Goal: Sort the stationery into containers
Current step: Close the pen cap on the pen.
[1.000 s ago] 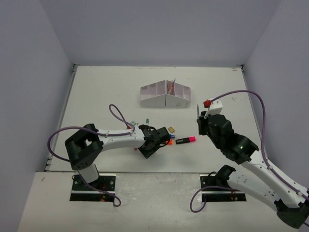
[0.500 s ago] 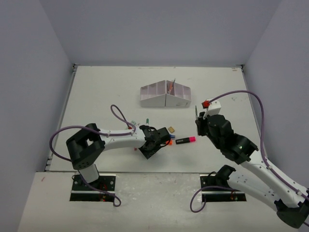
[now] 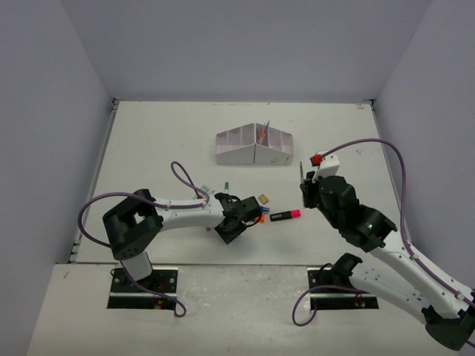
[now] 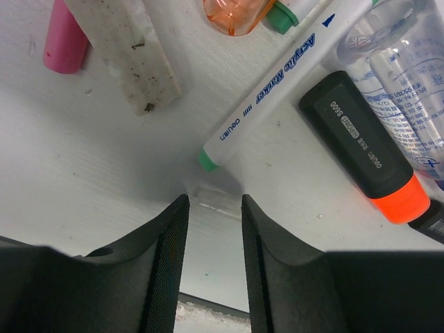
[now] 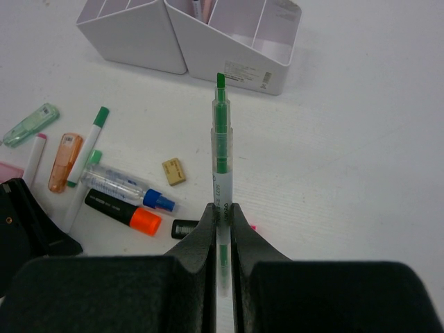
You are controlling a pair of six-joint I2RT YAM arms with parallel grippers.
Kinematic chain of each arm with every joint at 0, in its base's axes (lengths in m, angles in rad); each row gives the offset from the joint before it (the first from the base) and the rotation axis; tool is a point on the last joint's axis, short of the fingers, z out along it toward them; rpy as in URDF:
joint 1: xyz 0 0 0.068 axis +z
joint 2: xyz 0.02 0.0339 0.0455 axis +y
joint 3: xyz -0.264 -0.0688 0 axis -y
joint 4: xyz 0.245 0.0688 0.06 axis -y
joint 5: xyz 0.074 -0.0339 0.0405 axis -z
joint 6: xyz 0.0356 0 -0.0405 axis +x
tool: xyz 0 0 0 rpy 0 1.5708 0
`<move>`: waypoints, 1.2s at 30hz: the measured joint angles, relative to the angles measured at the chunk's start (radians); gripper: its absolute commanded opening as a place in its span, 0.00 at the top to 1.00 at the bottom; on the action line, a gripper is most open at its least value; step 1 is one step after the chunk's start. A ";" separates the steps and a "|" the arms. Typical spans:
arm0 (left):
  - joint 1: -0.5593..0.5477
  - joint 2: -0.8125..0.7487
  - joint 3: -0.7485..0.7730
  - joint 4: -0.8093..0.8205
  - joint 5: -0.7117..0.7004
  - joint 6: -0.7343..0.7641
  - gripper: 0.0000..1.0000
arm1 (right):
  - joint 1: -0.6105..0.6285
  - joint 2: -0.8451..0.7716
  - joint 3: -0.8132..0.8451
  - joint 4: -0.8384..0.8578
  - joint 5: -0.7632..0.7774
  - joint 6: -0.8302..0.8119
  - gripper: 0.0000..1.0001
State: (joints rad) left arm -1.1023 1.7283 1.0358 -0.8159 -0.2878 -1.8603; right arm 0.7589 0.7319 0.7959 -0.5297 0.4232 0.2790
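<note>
The white organiser box (image 3: pixel 254 146) stands at the table's middle back, also in the right wrist view (image 5: pixel 208 35). My right gripper (image 5: pixel 222 208) is shut on a thin green pen (image 5: pixel 220 139) that points toward the box, held above the table (image 3: pixel 300 172). My left gripper (image 4: pixel 214 202) is open, low over the table, with a small clear piece between its fingers. Just ahead of it lie a white marker with a green end (image 4: pixel 263 104) and a black highlighter with an orange end (image 4: pixel 368 149). A black highlighter with a pink end (image 3: pixel 286 215) lies between the arms.
Around the left gripper lie a pink piece (image 4: pixel 64 38), a dirty white strip (image 4: pixel 128 48), an orange translucent piece (image 4: pixel 236 10) and a clear tube with a blue cap (image 5: pixel 125 186). A tan eraser (image 5: pixel 173 171) and a pale green piece (image 5: pixel 29 125) lie nearby.
The left jaws have narrowed a little. The right gripper with the green pen has shifted slightly toward the box, then held still.
</note>
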 measured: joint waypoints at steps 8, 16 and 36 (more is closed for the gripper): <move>0.000 0.001 0.000 0.009 0.006 0.016 0.64 | 0.000 0.000 0.000 0.000 -0.004 0.000 1.00; -0.001 0.004 0.000 0.020 0.010 0.025 0.70 | 0.000 -0.002 0.000 0.000 -0.018 -0.001 1.00; -0.001 0.062 0.071 0.026 -0.009 0.096 0.92 | 0.000 -0.021 -0.002 0.000 -0.024 -0.004 1.00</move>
State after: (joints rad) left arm -1.1030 1.7907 1.1071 -0.7898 -0.2968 -1.7638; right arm 0.7589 0.7109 0.7940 -0.5293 0.3991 0.2752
